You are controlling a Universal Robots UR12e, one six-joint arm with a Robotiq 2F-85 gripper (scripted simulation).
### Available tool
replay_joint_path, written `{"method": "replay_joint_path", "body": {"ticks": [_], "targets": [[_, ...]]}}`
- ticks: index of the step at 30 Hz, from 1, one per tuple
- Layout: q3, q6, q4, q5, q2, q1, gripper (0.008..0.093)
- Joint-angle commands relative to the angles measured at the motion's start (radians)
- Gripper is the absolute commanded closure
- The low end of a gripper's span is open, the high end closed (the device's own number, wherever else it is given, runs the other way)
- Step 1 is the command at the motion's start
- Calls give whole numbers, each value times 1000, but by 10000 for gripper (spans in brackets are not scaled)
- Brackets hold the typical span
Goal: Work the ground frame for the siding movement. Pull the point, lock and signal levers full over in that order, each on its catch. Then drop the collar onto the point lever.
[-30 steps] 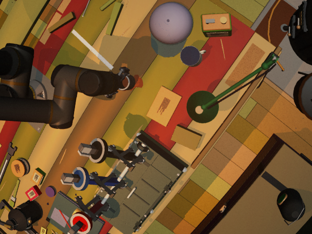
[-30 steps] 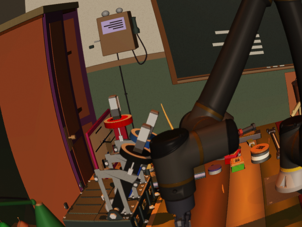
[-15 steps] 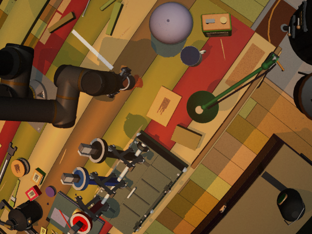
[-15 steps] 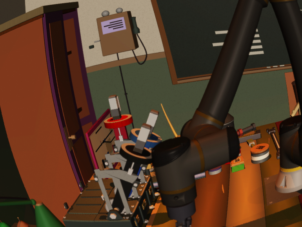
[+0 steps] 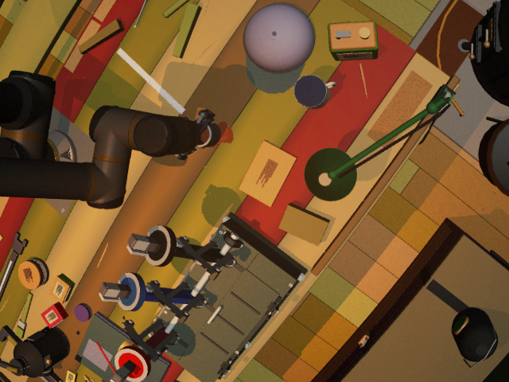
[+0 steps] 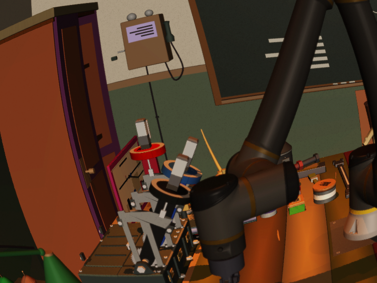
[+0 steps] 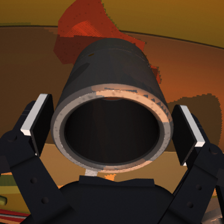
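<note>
The collar (image 7: 112, 114) is a dark ring with a pale rim. It stands on the bench on a red patch, between the fingers of my gripper (image 7: 112, 128), which is open and holds nothing. In the side camera the gripper (image 5: 207, 133) is well away from the ground frame (image 5: 230, 288). The frame carries three levers: black (image 5: 142, 243), blue (image 5: 115, 290) and red (image 5: 129, 364). In the second side camera the black lever (image 6: 178, 172) and blue lever (image 6: 189, 149) lean toward the arm. The red lever (image 6: 143, 134) stands nearly upright.
A grey domed canister (image 5: 278, 41) stands at the far end of the bench, with a dark mug (image 5: 311, 90) and a small radio (image 5: 352, 40) beside it. A green desk lamp (image 5: 331, 174) and a card (image 5: 267, 172) lie between the gripper and the bench edge. Small blocks and spools (image 5: 33, 273) lie near the levers.
</note>
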Motion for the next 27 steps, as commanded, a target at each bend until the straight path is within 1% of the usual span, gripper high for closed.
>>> {"method": "replay_joint_path", "body": {"ticks": [1, 11, 12, 27], "targets": [[-1, 0, 0, 0, -1, 0, 84], [-1, 0, 0, 0, 0, 0, 84], [-1, 0, 0, 0, 0, 0, 94], [0, 0, 0, -1, 1, 0, 394]]}}
